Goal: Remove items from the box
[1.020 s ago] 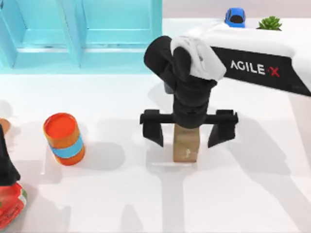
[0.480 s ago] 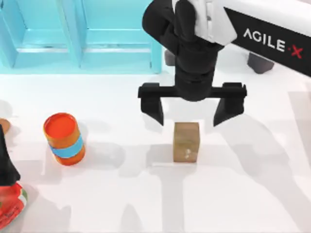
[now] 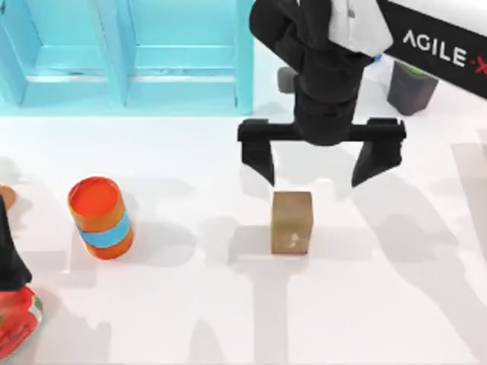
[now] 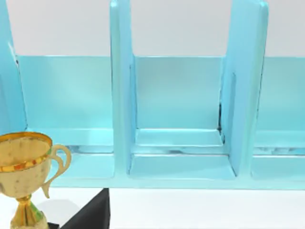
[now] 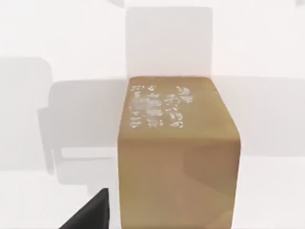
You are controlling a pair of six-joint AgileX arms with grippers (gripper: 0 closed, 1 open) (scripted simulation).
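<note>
Hovering wide open and empty just beyond the block (image 3: 292, 221), the right gripper (image 3: 316, 164) appears between items; the cup stands outside the box (image 3: 125, 53).

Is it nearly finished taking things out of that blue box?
One item looks done: the tan block stands on the white table, outside the blue box. The right gripper hangs open above it, holding nothing. I can see nothing left inside.

Top view looks straight down; right wrist view sits close over the same block (image 3: 292, 221), left wrist faces the blue box (image 4: 181, 119).
</note>
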